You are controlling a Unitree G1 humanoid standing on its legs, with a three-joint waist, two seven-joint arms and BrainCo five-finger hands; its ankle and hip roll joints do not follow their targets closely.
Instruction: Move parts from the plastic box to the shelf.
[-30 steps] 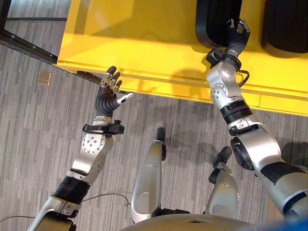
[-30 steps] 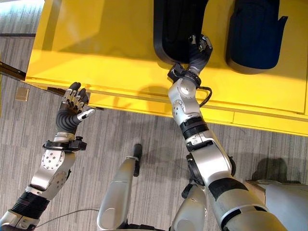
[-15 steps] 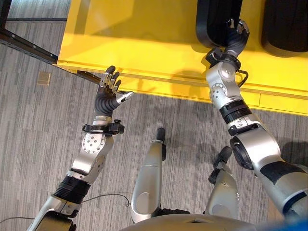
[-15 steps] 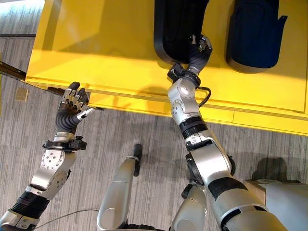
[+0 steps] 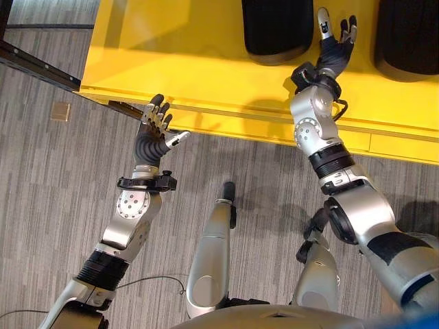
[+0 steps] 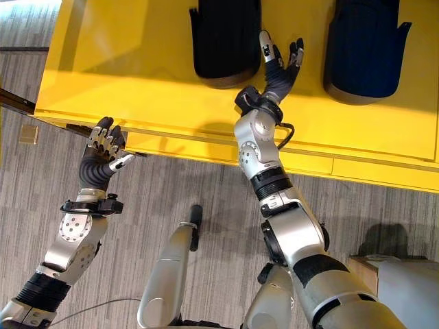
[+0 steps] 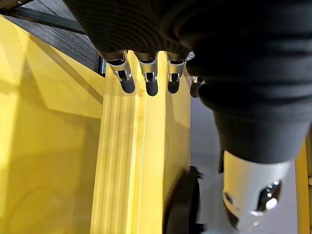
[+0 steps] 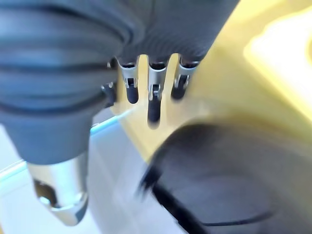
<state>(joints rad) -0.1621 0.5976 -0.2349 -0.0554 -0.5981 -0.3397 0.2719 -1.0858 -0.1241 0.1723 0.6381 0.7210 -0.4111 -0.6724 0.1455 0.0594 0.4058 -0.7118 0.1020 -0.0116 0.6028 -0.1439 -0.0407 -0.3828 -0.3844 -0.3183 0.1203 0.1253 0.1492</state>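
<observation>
Left eye view: the right hand [image 5: 334, 42] is raised over the yellow shelf [image 5: 192, 62], its fingers spread straight and its thumb out to the side, with nothing in its grasp — it hangs in the gap between two black parts that lie on the shelf surface. One black part [image 5: 276, 29] sits just to the hand's left, apart from the fingers; the other black part [image 5: 406, 38] lies further right, near the view's edge. In the right eye view the same part on the left [image 6: 226, 40] shows a ribbed body with a small tab at one side, and the one on the right [image 6: 363, 48] has a similar shape. The right wrist view shows that hand's fingers [image 8: 153, 97] extended over the yellow surface with a dark part blurred close beneath them. The left hand [image 5: 155, 133] is held up over the grey striped floor [image 5: 48, 178], just in front of the shelf's front edge — fingers relaxed and nearly straight, thumb pointing toward the shelf, holding nothing. The left wrist view looks along those fingers [image 7: 148, 78] at the yellow edge
</observation>
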